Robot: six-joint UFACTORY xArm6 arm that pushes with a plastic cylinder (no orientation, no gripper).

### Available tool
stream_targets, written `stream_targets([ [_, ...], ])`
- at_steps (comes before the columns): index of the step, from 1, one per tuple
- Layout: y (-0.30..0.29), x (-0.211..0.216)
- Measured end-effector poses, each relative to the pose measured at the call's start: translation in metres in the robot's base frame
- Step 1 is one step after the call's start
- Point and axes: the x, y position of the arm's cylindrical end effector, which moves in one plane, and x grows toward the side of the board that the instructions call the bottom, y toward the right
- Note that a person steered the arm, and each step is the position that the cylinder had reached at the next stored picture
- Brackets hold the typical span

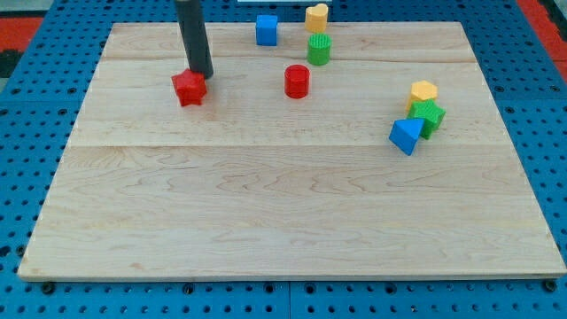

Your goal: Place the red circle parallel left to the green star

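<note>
The red circle (297, 81) is a short red cylinder standing in the upper middle of the wooden board (283, 213). The green star (429, 116) sits at the view's right, touching a blue block (406, 136) below-left of it and a yellow block (423, 91) above it. My tip (202, 73) is at the upper left, right against the upper right side of a red star-shaped block (189, 89). The tip is well to the left of the red circle.
A green cylinder (319, 50) stands just above-right of the red circle, with a yellow block (316, 16) above it and a blue cube (267, 29) to its left, near the board's top edge. Blue pegboard surrounds the board.
</note>
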Motion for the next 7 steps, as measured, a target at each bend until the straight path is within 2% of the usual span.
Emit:
stream_targets([
  [1,0.027,0.048],
  [2,0.016,0.062],
  [3,0.017,0.056],
  [5,0.178,0.036],
  [6,0.214,0.008],
  [7,0.18,-0.018],
])
